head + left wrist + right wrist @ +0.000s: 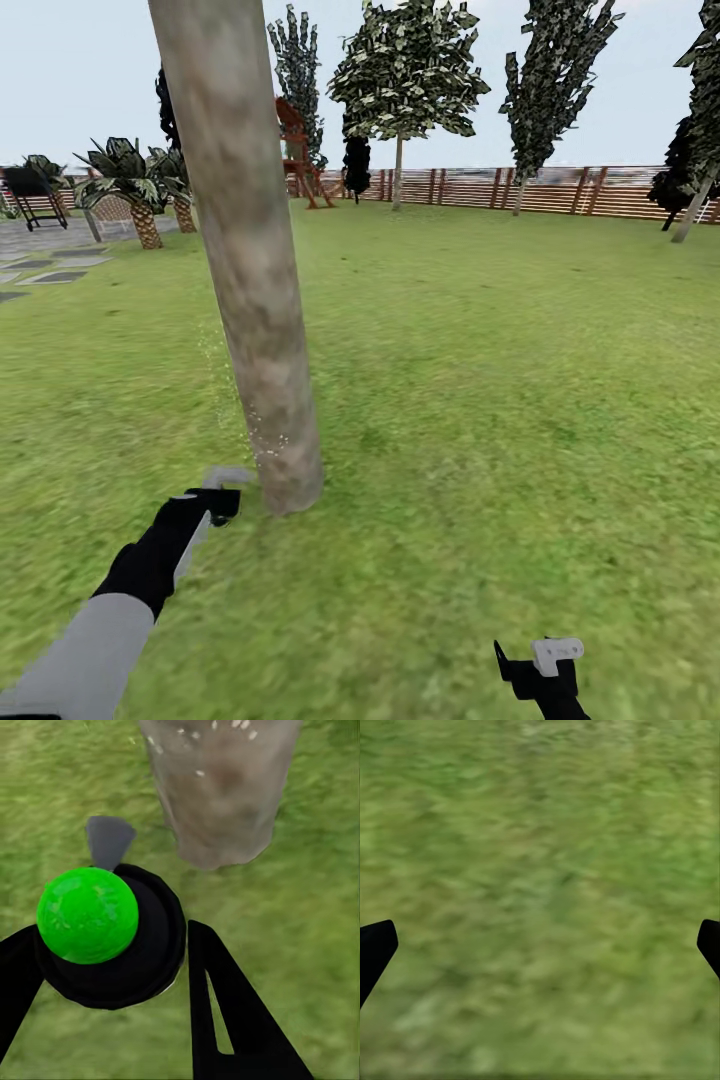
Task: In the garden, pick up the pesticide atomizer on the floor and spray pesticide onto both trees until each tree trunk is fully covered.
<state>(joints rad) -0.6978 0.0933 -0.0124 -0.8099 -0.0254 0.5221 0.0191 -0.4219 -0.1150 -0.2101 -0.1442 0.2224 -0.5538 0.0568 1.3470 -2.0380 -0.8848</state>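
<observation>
One thick, mottled grey-brown tree trunk point(250, 270) rises from the grass just ahead of my left arm. Fine whitish pesticide specks point(266, 438) dot its lower left side and drift beside it. My left gripper point(215, 497) sits low by the trunk's base, shut on the pesticide atomizer point(112, 937), a black round body with a bright green ball and a grey nozzle point(110, 840) pointing toward the trunk point(221, 787). More specks point(199, 731) show on the bark. My right gripper point(540, 665) hangs open over bare grass, its fingertips wide apart point(540, 945).
Lawn spreads out to the right and ahead up to a brown slat fence point(560, 190). Thin-trunked trees point(400, 80) stand along it. Palm bushes point(135, 185), a black cart point(35, 195) and grey paving point(50, 265) lie at the far left.
</observation>
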